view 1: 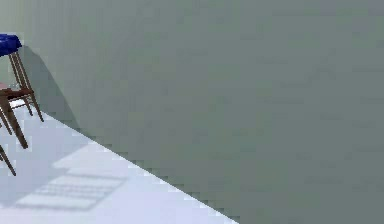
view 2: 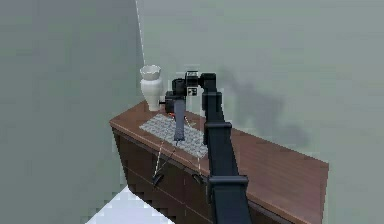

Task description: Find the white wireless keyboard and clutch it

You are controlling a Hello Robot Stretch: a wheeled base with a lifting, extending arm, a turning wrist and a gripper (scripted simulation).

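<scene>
A flat pale grey-white keyboard (view 2: 165, 131) lies on a dark brown wooden dresser (view 2: 270, 165) in the arm side view, near its left end. The dark arm rises from the bottom edge to two white marker squares above the dresser. Left of them, the gripper (view 2: 178, 138) points down at the keyboard. I cannot tell whether it touches the keyboard or holds anything.
A white vase (view 2: 151, 85) stands on the dresser's far left corner, close to the keyboard, and grey walls meet behind it. In the forward view a grey wall runs across, with pale floor (view 1: 90, 185) below. A wooden chair with a brown seat and blue at the top of its backrest stands at the left edge.
</scene>
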